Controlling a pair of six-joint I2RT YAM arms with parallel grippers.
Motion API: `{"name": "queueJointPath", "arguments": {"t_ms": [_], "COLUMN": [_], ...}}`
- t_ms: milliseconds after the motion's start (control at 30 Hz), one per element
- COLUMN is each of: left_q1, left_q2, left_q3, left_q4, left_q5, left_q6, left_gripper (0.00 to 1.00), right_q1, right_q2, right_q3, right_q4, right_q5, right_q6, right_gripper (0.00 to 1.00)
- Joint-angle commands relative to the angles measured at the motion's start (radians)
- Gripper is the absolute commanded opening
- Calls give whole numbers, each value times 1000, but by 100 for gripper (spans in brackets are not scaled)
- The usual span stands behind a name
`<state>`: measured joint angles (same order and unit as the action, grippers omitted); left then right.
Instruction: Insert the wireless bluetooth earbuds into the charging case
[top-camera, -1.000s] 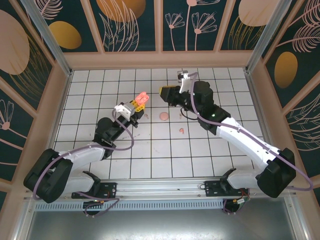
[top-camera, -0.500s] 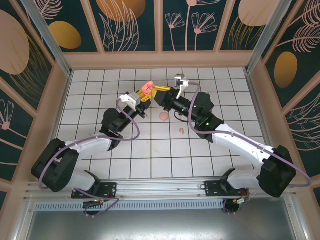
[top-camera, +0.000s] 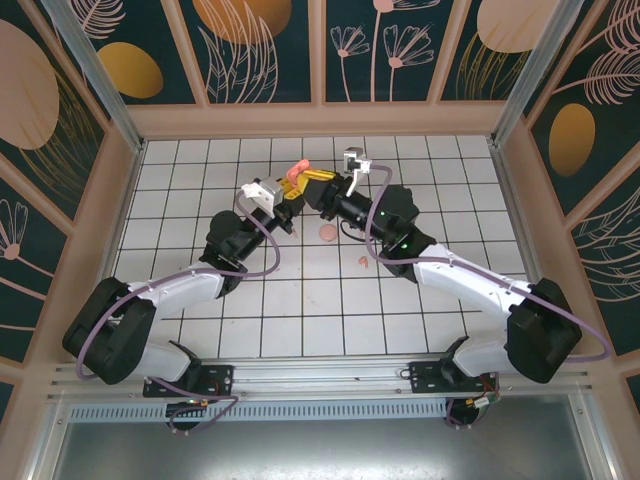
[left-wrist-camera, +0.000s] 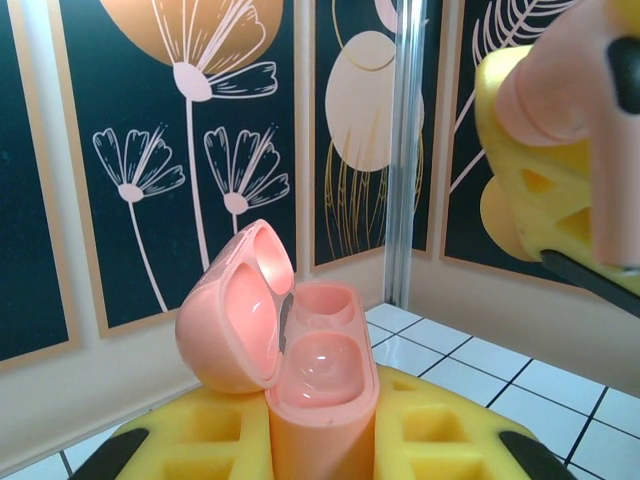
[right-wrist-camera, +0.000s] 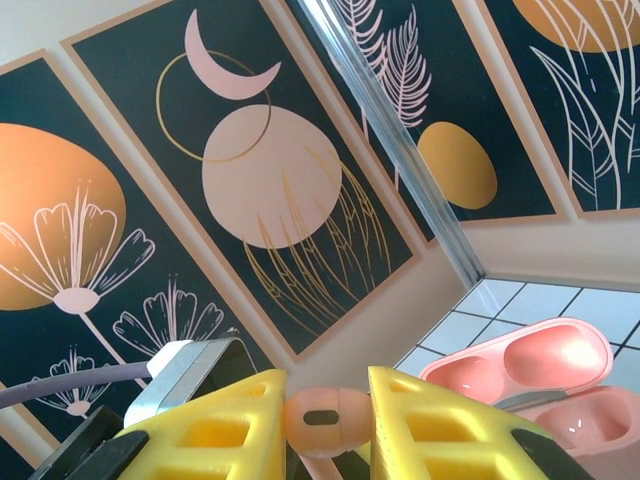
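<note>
Both arms meet over the rear middle of the white tiled table (top-camera: 200, 300), a short way in from the rear wall (top-camera: 320, 120). Bare tiles lie open on the left, the right and toward the near edge.

The left gripper (top-camera: 287, 193) is clamped on the lower body of the charging case (top-camera: 294, 172), holding it upright above the table with the lid swung open. From the left wrist, the yellow fingers (left-wrist-camera: 180, 440) flank the coral case (left-wrist-camera: 320, 400). Its lid (left-wrist-camera: 235, 310) tips back to the left and both wells face up (each looks hollow and glossy).

The right gripper (top-camera: 314, 184) sits just beside the case on its right side, fingertips nearly meeting the left gripper's. It pinches a pink earbud (right-wrist-camera: 325, 418) between its yellow fingers (right-wrist-camera: 240, 420). From the right wrist, the open case (right-wrist-camera: 540, 385) shows close by on the right. From the left wrist, that earbud (left-wrist-camera: 570, 90) hangs above and to the right of the case, apart from it.

Below the grippers, toward the table's middle, lie a round pink item (top-camera: 327, 233) (too small to identify) and a loose coral earbud (top-camera: 363, 261). Both lie close to the right arm's forearm (top-camera: 450, 275). An aluminium post (left-wrist-camera: 405, 150) stands at the rear corner, well behind the case.
</note>
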<state>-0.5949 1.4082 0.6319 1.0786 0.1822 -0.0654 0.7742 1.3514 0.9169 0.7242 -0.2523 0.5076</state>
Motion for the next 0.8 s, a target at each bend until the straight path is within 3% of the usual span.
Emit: {"name": "queueJointPath", "arguments": {"t_ms": [0, 767], "left_q1": [-5, -21], "left_q2": [-8, -17], "left_q3": [32, 41], "left_q4": [0, -17], "left_q5": [24, 58], "left_q6": [-19, -17], "left_gripper": [0, 0], "right_q1": [7, -42], "right_q2": [19, 96], "right_q3": [1, -2], "right_q4": [61, 89], "right_q5": [16, 7], "right_q6": [1, 42], "right_gripper": [24, 23]}}
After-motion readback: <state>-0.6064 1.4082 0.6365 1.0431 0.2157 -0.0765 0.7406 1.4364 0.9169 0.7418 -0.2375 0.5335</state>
